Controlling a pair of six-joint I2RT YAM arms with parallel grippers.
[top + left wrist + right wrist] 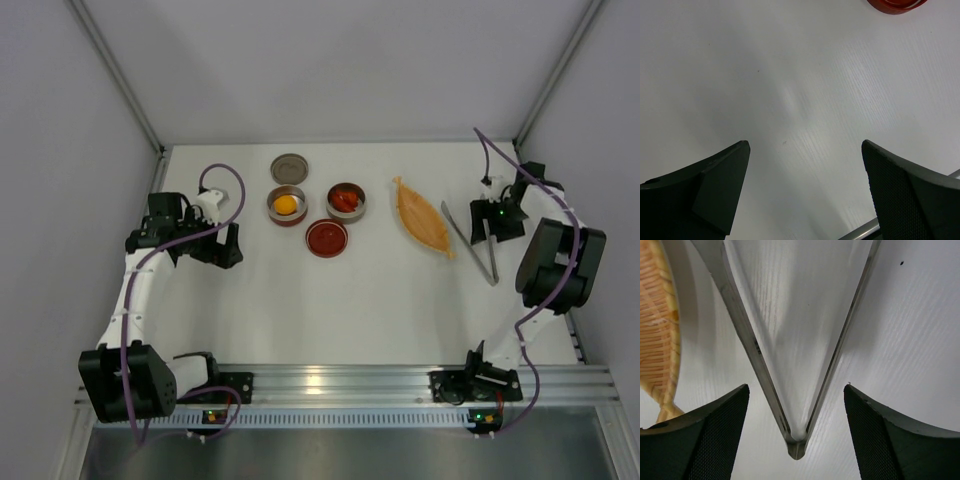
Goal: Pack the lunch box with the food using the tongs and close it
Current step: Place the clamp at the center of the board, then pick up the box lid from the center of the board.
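At three o'clock on the bench [380, 300], the right claw [796, 390] hangs open astride the joined end of the tongs [740, 325], seemingly to grasp them; the left claw [805, 145] gapes empty at nine.

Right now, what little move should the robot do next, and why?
Probably lift the right gripper off the tongs: they lie flat on the table between its open jaws, the food already sits in the tins, and the red lid waits beside them.
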